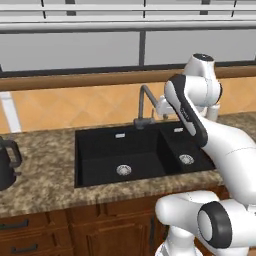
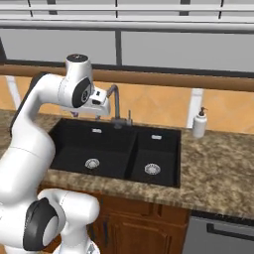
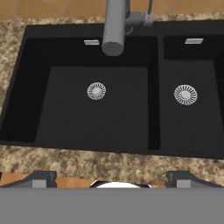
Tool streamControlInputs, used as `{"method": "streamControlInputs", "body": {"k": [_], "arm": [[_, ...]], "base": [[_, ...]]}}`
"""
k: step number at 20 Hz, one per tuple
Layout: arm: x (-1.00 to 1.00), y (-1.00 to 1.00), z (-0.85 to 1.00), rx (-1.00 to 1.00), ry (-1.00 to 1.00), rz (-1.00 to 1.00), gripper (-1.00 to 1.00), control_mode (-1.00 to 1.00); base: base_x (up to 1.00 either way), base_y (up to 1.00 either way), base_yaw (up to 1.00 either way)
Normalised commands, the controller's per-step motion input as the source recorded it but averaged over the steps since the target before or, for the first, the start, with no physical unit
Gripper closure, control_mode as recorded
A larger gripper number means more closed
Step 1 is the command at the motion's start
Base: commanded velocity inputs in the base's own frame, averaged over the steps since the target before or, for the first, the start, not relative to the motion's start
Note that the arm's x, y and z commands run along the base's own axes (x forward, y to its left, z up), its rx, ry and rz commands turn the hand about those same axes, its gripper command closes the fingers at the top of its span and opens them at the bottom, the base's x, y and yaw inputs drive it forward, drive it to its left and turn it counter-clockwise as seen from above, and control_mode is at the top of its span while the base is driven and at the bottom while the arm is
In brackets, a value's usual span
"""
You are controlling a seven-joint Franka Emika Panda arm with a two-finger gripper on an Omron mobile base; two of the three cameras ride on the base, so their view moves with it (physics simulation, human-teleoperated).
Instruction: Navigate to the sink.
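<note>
Fingers of the gripper stand wide apart and hold nothing, above the front rim of the sink.

From left to right on the granite counter: a black kettle, then the sink directly before the base, with its grey faucet behind the bowls, then a soap dispenser.

If the base drives further, I think it may hit the wooden cabinets, or the hand may strike the faucet.

No writing or brand can be read.
</note>
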Motion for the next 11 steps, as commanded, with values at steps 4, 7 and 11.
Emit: {"method": "streamControlInputs", "body": {"k": [4, 7, 11], "arm": [[0.00, 0.00, 0.00, 0.00, 0.00, 0.00, -1.00, 1.00], [0.00, 0.00, 0.00, 0.00, 0.00, 0.00, -1.00, 1.00], [0.00, 0.00, 0.00, 0.00, 0.00, 0.00, -1.00, 1.00]], "base": [[0.64, -0.34, 0.00], [0.20, -0.20, 0.00], [0.00, 0.00, 0.00]]}}
